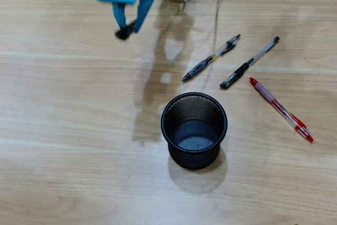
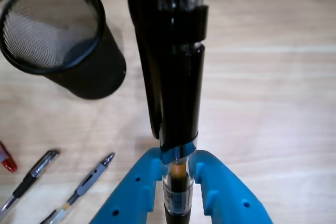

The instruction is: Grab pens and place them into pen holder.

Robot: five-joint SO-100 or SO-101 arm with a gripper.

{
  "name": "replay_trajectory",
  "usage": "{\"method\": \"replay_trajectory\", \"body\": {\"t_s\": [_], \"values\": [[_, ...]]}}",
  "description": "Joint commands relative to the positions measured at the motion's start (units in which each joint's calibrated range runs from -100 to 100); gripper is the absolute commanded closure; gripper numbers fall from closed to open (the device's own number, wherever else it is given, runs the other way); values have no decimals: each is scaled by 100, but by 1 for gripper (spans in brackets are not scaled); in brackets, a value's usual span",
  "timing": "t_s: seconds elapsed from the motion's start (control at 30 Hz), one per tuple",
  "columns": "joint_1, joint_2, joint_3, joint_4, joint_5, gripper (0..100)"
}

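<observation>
The end effector (image 2: 177, 182) is squeezing a black pen (image 2: 176, 77), pointing it straight down. The pen holder (image 1: 194, 129) is sitting on the desk (image 1: 63, 156), down and to the right in the overhead view. Three more pens are lying past it on the right.

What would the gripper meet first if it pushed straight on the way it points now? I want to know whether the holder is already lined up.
Probably bare table. In the wrist view the gripper, shut on a black pen, points up the frame, with the pen holder off to the left of that line. Depth is unclear.
</observation>
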Motion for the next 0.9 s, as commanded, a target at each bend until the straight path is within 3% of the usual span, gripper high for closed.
{"method": "replay_trajectory", "body": {"t_s": [0.0, 0.2, 0.43, 0.87], "values": [[147, -1166, -215, 30, -15, 98], [74, -1786, -224, -34, -20, 98], [-603, -1234, -857, -234, -276, 98], [-1966, 1424, -1898, -3077, -297, 98]]}}
